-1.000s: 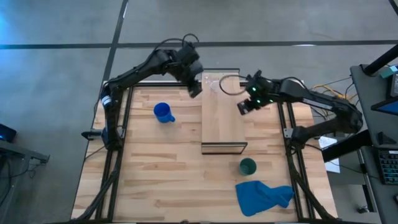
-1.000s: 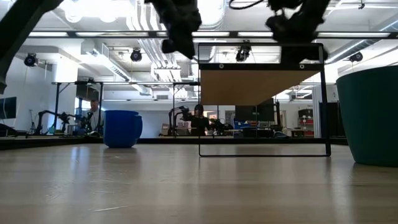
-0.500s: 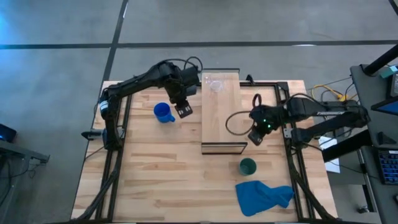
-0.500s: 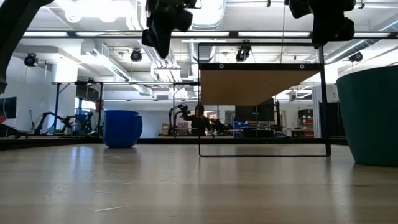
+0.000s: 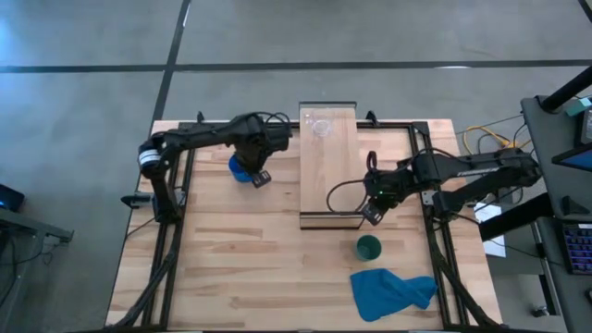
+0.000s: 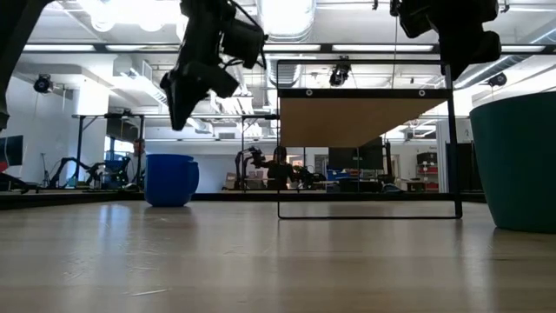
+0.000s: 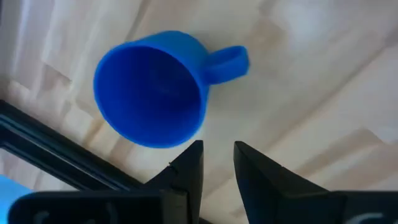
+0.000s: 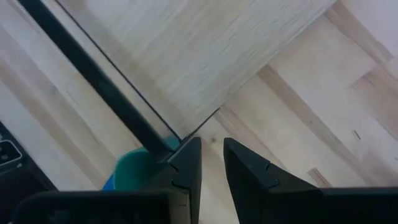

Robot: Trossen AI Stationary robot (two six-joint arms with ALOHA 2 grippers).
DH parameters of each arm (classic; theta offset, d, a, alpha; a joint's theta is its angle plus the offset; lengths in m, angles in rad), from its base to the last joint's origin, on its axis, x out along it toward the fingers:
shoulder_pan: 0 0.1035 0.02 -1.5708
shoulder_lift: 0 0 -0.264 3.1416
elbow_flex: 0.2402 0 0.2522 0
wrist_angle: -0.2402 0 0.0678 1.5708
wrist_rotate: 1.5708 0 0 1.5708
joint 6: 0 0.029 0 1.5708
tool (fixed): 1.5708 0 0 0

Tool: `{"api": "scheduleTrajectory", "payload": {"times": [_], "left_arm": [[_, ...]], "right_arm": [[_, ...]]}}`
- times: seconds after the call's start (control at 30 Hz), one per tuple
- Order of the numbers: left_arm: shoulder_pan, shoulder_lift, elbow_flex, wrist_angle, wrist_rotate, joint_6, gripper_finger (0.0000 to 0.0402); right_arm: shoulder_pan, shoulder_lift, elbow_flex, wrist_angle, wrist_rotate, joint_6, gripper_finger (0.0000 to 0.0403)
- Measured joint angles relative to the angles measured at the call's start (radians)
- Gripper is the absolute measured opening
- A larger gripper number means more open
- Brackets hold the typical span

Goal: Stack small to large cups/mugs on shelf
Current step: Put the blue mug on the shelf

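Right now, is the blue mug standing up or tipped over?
Standing up. The bright blue plastic mug with a handle shows its open mouth to the left wrist view, and sits flat on the table in the low view.

Wood, plastic and cloth across the table

The tabletop (image 5: 231, 240) is showing pale planked wood with visible grain, and the shelf (image 5: 328, 176) is showing a smoother light wood board edged by a thin dark frame. The blue mug (image 7: 155, 87) is looking like smooth, slightly shiny plastic, the green cup (image 5: 368, 247) is appearing matt, the clear cup (image 5: 320, 125) is looking glassy, and the blue cloth (image 5: 393, 291) is lying soft and crumpled.
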Motion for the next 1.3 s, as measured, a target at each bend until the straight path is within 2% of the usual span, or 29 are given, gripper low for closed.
{"api": "scheduleTrajectory", "payload": {"times": [0.3,0.5,0.63,1.3], "left_arm": [[0.023,-0.005,-0.108,0.234,-0.002,0.005,0.0075],[0.066,-0.005,-0.114,0.229,-0.067,0.003,0.0075],[0.081,-0.005,-0.116,0.231,-0.028,0.0,0.0075],[0.09,-0.005,-0.18,0.255,-0.014,0.0,0.0067]], "right_arm": [[0.0,-0.001,0.0,0.001,0.0,0.0,0.0063],[0.0,-0.001,0.0,0.002,0.0,0.0,0.0063],[0.0,-0.001,0.0,0.002,0.0,0.001,0.0063],[0.0,-0.001,0.0,0.004,0.001,0.001,0.0063]]}}
